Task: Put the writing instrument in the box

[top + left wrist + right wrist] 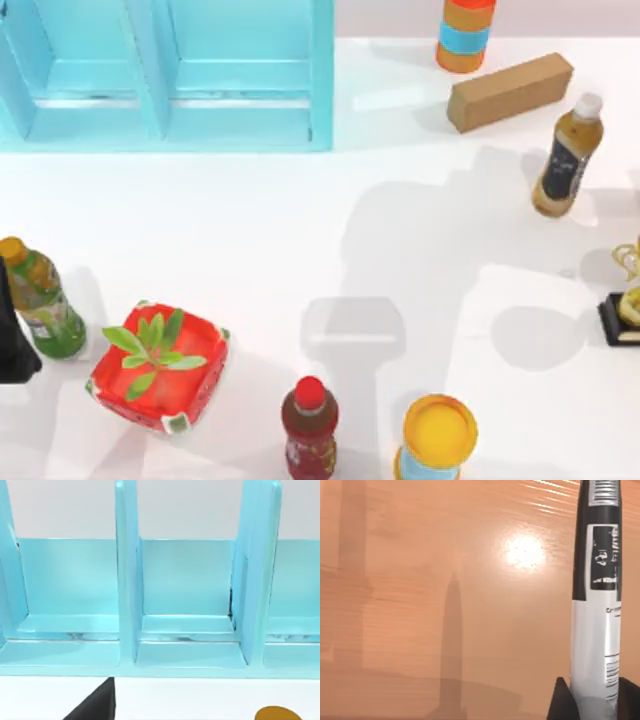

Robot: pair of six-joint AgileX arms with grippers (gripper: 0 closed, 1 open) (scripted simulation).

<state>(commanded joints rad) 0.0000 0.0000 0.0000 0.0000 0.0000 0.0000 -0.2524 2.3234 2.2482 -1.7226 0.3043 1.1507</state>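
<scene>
top view: from above, looking obliquely down on the white table [300, 250]. blue divided rack [165, 75] at the far left edge, bottles and cans scattered along the near and right edges.

left wrist view: above the table, looking down at a slant, facing the blue divided rack [185, 605] head-on and close; its upright partitions span the width, white table [200, 700] in the foreground. shares the rack and table with the top view.

right wrist view: very close, looking along the marker pen [596, 605] against an orange-brown wood-grain surface [420, 580], dark gripper fingers [560, 702] at the edge. cannot tell where this surface falls in the top view.
</scene>
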